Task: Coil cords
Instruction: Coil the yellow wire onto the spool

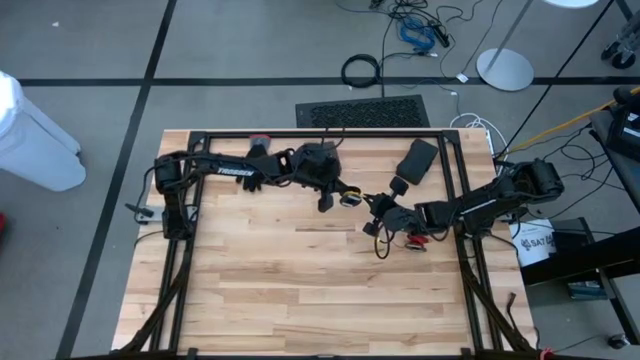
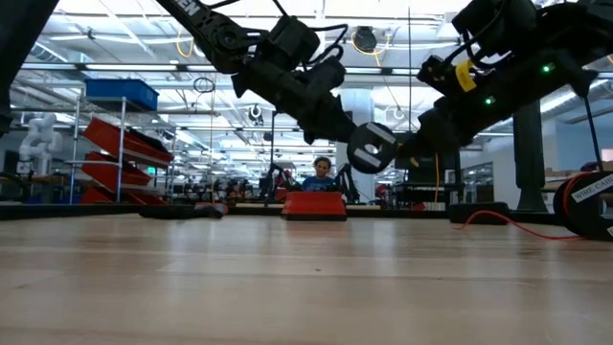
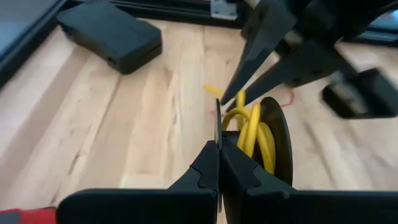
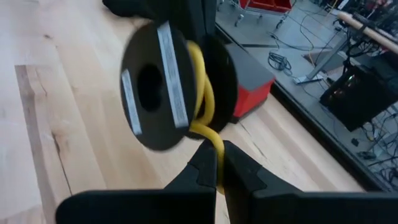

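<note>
White "TROSSEN" lettering (image 1: 233, 172) marks the left arm (image 1: 215, 168).

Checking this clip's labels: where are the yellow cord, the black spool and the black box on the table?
yellow cord (image 3: 256, 132): left wrist view, on its wound loops.
black spool (image 4: 152, 87): right wrist view, on its round face.
black box (image 3: 112, 34): left wrist view, on its top.

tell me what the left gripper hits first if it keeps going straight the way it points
Probably the black spool wound with yellow cord, right ahead of the left gripper; depth is unclear, and the jaws may already pinch its rim.
</note>
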{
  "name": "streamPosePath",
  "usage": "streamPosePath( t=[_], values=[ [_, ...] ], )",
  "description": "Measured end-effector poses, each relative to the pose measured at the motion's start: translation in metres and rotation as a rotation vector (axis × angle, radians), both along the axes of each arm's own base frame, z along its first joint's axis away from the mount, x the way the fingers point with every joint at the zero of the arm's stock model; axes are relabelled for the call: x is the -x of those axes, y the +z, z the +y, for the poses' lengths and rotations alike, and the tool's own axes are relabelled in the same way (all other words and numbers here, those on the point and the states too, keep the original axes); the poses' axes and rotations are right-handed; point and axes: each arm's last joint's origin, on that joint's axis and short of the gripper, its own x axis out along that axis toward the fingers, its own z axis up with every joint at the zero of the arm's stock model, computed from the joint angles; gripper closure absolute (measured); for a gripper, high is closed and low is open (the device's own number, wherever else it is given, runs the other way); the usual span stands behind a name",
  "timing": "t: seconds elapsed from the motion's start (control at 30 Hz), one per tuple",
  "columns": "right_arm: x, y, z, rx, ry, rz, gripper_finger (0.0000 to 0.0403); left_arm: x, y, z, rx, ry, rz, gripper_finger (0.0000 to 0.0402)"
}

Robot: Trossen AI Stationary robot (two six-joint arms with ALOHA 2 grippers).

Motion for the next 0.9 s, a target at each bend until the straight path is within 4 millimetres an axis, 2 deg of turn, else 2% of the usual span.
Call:
streamPosePath(
  t=[0.6, 0.77, 0.9],
  values=[
    [-0.014, 0.018, -0.002, 0.010, 0.034, 0.002, 0.0403, -0.010, 0.003, -0.041, -0.478, 0.159, 0.097, 0.0402],
    [-0.015, 0.019, -0.006, -0.012, 0.013, -0.023, 0.0402, -0.012, 0.007, -0.046, -0.566, 0.192, 0.110, 0.0402],
    [-0.016, 0.018, -0.012, -0.093, 0.037, -0.043, 0.0394, -0.011, 0.005, -0.048, -0.624, 0.183, 0.150, 0.0402]
  ],
)
